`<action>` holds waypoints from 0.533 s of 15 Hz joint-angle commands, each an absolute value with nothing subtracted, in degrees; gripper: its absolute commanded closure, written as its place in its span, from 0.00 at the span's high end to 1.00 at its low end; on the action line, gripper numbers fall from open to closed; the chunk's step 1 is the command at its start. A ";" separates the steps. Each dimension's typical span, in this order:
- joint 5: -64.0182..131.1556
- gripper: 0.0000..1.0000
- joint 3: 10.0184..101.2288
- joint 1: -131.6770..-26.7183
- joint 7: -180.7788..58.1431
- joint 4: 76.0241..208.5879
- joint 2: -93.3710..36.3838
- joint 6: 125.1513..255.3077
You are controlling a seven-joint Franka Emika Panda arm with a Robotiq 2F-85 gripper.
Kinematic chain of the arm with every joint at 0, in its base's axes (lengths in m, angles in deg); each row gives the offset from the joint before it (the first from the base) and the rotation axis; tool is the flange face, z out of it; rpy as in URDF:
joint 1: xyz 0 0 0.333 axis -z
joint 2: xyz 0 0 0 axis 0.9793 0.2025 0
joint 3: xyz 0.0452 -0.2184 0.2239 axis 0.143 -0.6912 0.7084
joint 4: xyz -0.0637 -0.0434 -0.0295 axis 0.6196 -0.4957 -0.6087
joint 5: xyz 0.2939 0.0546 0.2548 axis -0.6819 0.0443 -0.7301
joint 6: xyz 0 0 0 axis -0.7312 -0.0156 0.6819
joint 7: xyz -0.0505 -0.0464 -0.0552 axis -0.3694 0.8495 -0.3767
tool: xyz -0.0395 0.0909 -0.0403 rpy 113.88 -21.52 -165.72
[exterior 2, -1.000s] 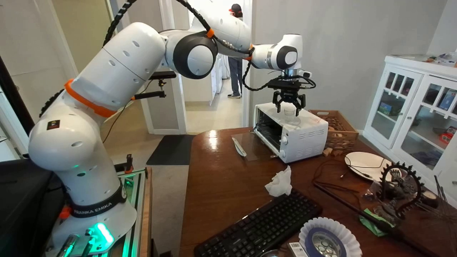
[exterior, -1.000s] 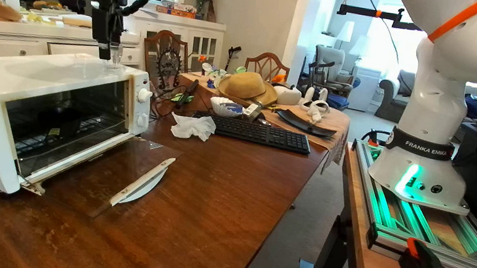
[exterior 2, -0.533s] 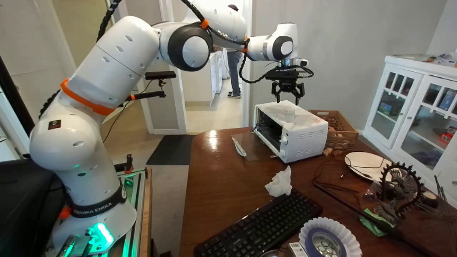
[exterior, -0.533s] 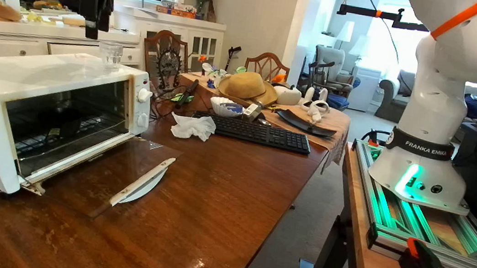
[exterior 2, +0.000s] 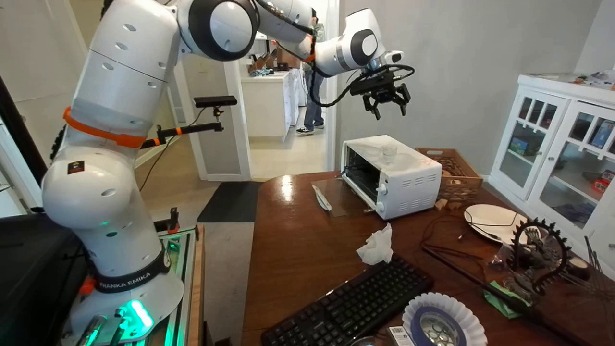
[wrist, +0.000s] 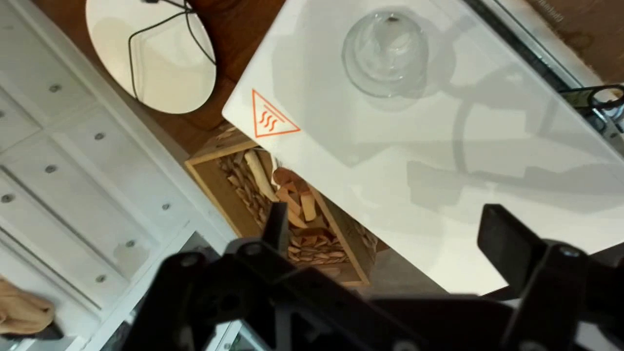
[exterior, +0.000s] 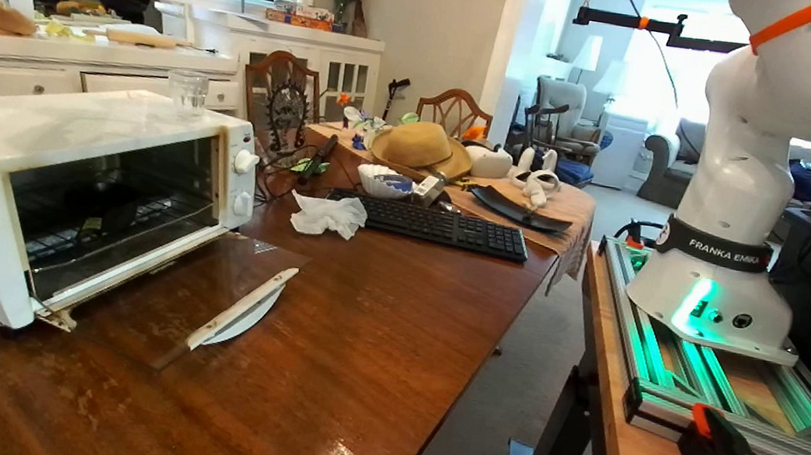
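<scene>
My gripper hangs open and tilted in the air above the white toaster oven, with nothing between its fingers. A clear drinking glass stands upright on the oven top, below the gripper and apart from it. In the wrist view the glass sits towards the top, well beyond the spread fingertips, beside an orange heat-warning triangle. The oven's glass door is lowered, its white handle out over the table. A dark item lies inside the oven, too dim to make out.
A wicker basket with wood pieces stands behind the oven. On the brown table are a crumpled tissue, a black keyboard, a white plate with a cable across it, and a spiky black ornament.
The gripper has risen from around the glass, moved back a little towards the arm's base, and tilted. The glass stays on the oven top. The jaws remain open.
</scene>
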State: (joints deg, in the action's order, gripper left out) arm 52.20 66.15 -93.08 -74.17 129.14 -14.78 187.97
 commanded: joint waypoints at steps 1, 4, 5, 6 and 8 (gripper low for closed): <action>52.03 1.00 65.50 -93.65 -74.07 129.83 -15.30 188.41; 51.95 1.00 65.44 -93.63 -74.11 129.32 -15.10 188.45; 51.95 1.00 65.41 -93.62 -74.11 129.30 -15.07 188.45; 51.95 1.00 65.41 -93.64 -74.11 129.28 -15.07 188.45; 52.57 1.00 64.81 -93.21 -71.92 134.69 -16.77 193.52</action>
State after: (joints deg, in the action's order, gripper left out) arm 52.34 65.83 -93.14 -73.89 129.67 -15.17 188.98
